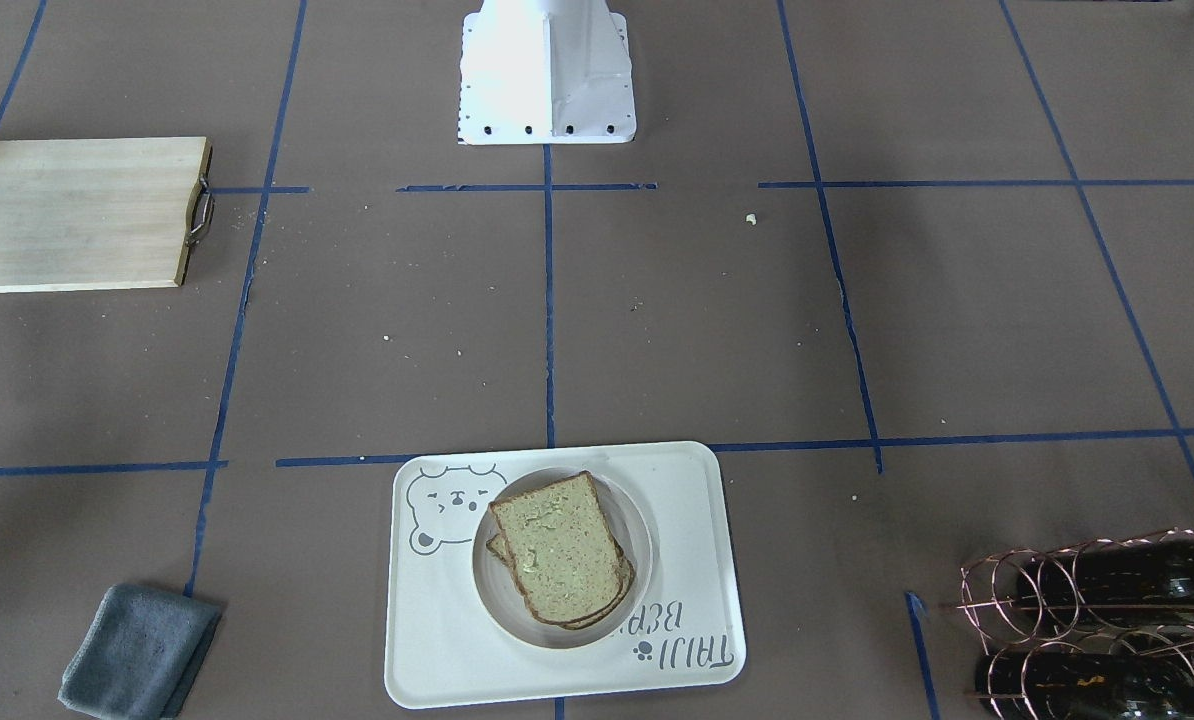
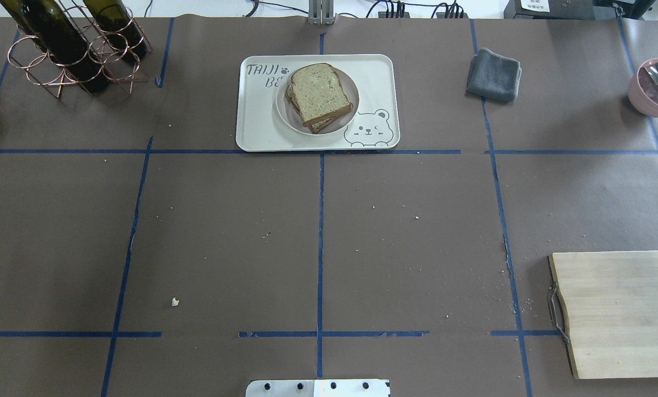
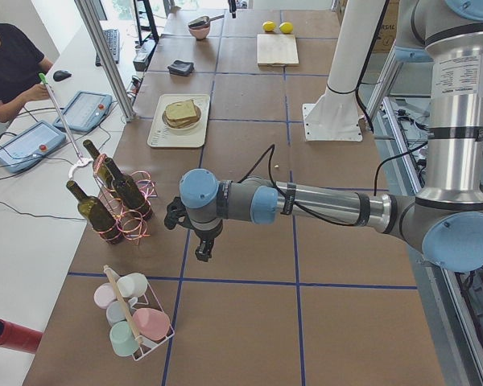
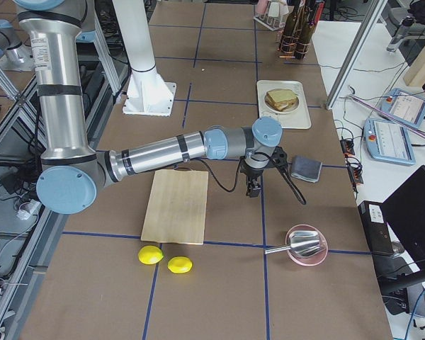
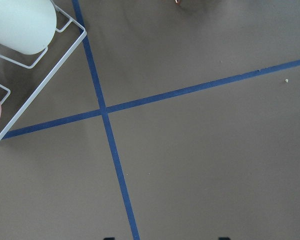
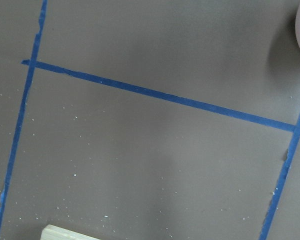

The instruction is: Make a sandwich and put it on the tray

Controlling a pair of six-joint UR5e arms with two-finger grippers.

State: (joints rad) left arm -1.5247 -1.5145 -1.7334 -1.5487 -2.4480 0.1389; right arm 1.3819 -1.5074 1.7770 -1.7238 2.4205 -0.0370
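The sandwich (image 2: pixel 321 94), two stacked speckled bread slices with dark crusts, lies on a small round white plate on the cream bear tray (image 2: pixel 257 132) at the table's far middle. It also shows in the front view (image 1: pixel 562 550). No egg shows; the top slice hides whatever is between the slices. My left gripper (image 3: pixel 201 251) hangs over bare table near the bottle rack, far from the tray. Only two dark fingertip slivers (image 5: pixel 109 238) show, wide apart, with nothing between them. My right gripper (image 4: pixel 252 190) points down between the wooden board and the grey cloth; I cannot tell whether it is open or shut.
A wooden board (image 2: pixel 621 314) with a metal handle lies at near right. A grey cloth (image 2: pixel 494 74) and a pink bowl (image 2: pixel 657 88) are at far right. A copper bottle rack (image 2: pixel 70 49) stands at far left. A cup rack (image 3: pixel 133 322) and two lemons (image 4: pixel 166 260) sit at the table's ends.
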